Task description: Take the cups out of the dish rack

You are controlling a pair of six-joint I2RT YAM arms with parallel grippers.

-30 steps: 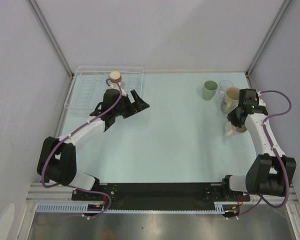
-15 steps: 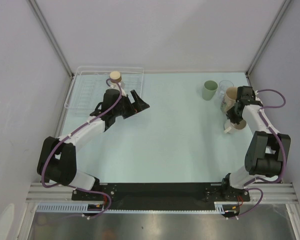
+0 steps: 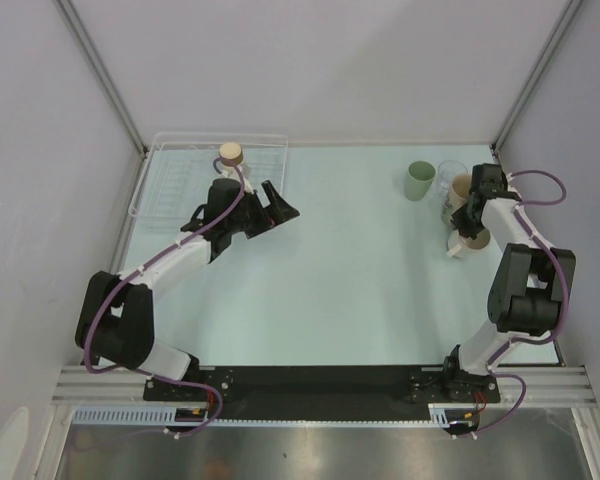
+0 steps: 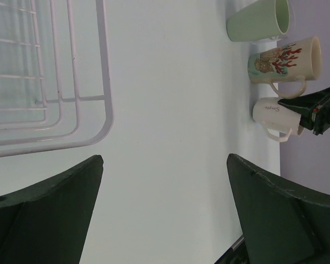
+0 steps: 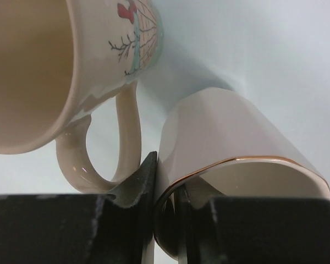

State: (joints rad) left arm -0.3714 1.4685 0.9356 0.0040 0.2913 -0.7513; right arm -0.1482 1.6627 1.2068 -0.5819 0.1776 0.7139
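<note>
The right wrist view shows the grasp closely. The right gripper [image 5: 166, 192] has narrow jaws pinching the gold-edged rim of the white cup [image 5: 236, 132], one finger [image 5: 136, 184] outside the wall and the other inside the mouth. Just left of the outer finger, the beige mug [image 5: 38, 66] has its handle almost touching that finger; I cannot tell whether they meet.

The top view hides the pinch under the wrist. It places the right gripper [image 3: 470, 222] at the far right of the table [image 3: 350, 280], with the white cup [image 3: 458, 246] just on its near side. The beige mug [image 3: 460, 192] is just beyond it, and the glass [image 3: 448, 171] and green cup [image 3: 418, 181] lie farther out to its left.

The left wrist view sees the same group from across the table: green cup [image 4: 258, 21], beige mug [image 4: 283, 59] and white cup [image 4: 272, 114] in a row. The right gripper's black tip [image 4: 319, 107] is at the white cup's rim. Whether that cup's base rests on the table is unclear.

The left gripper [image 4: 165, 159] has its fingers [image 4: 49, 214] spread wide with nothing between them. A corner of the rack [image 4: 102, 82] lies just ahead to one side.

Only the top view shows the brown cup [image 3: 230, 153]. It stands in the rack [image 3: 170, 180] at its far rail, beyond the left gripper [image 3: 265, 213].
</note>
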